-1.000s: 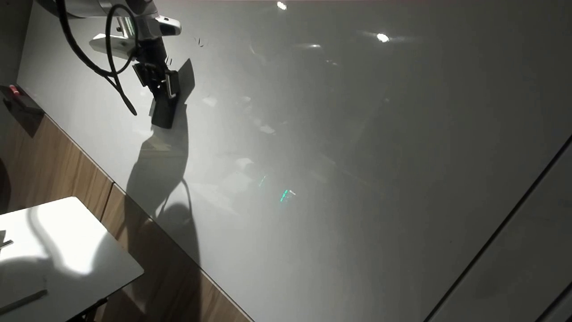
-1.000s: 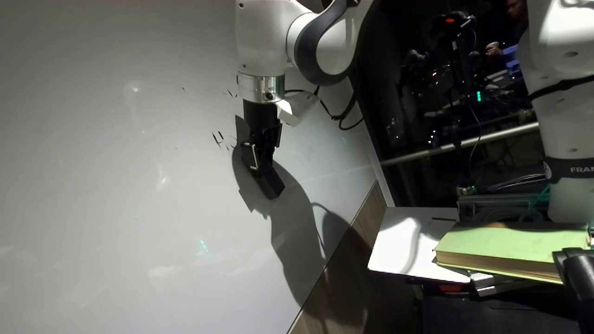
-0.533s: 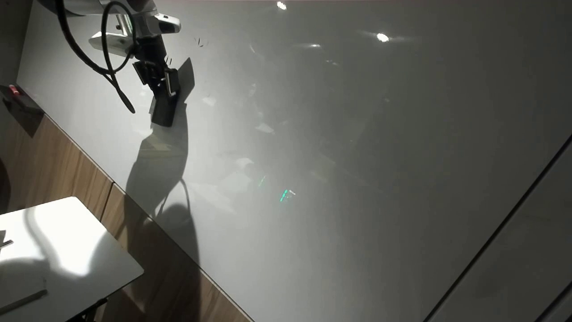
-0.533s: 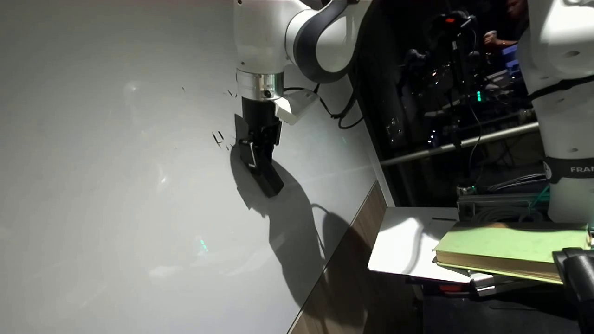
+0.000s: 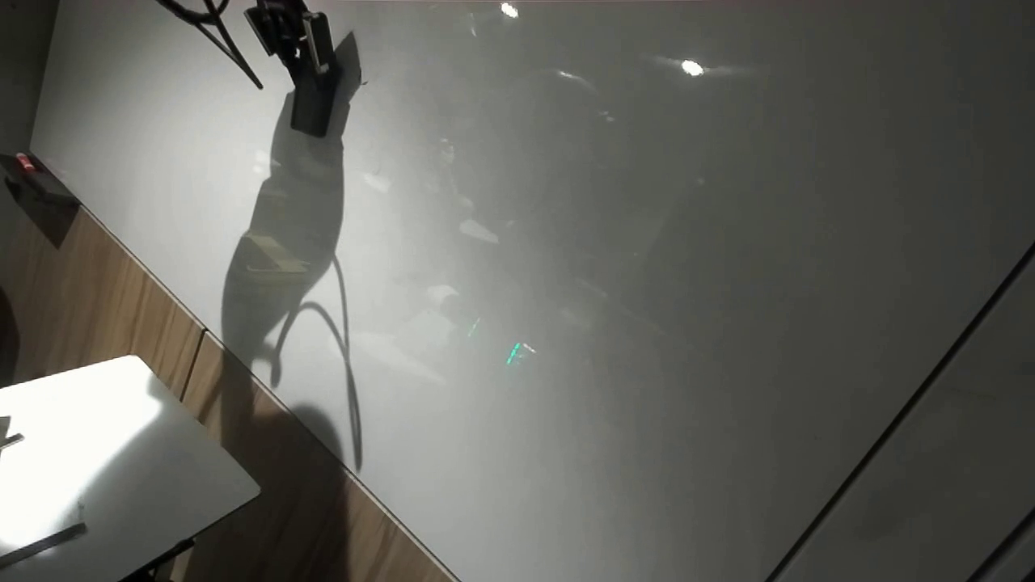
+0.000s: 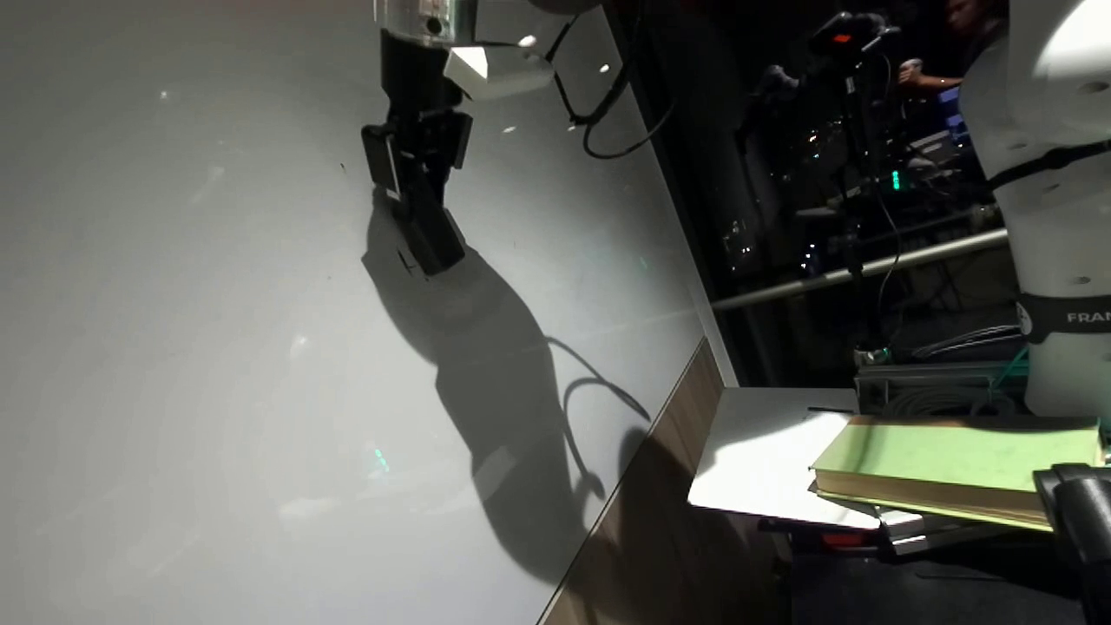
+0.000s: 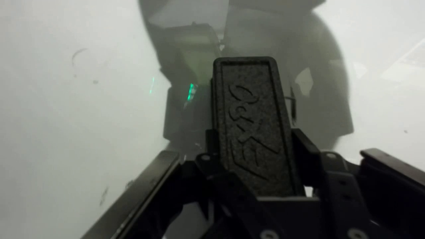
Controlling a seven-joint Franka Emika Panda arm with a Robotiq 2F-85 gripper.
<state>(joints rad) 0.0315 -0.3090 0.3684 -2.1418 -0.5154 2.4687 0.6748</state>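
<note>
Most of the scene is taken up by a whiteboard, on which a wide shadow is cast. Its lower edge is bordered by wood panelling. In front of the panelling stands a white table, its top partly lit by a hard glare. The robot arm is only partly in sight and is angled so that its tool is brought close to the board. A thick green book is laid flat, one end over the table, presumably for steadiness; how its far end is supported cannot be made out.

The gripper is clenched on a black eraser. The eraser's long sides are squeezed between the two fingers near one end, and the other end is left jutting well past them. By this side grip the lettered back is left uncovered and the opposite face is turned toward the board, presumably so that the surface would be met by the eraser rather than by hard fingers. The eraser is held in front of the whiteboard, its free end pointed toward the panelling side; whether the board is touched cannot be told.

By the board's lower edge, a small red item is rested on a dark ledge. Short dark marks are seen just beside the eraser.
</note>
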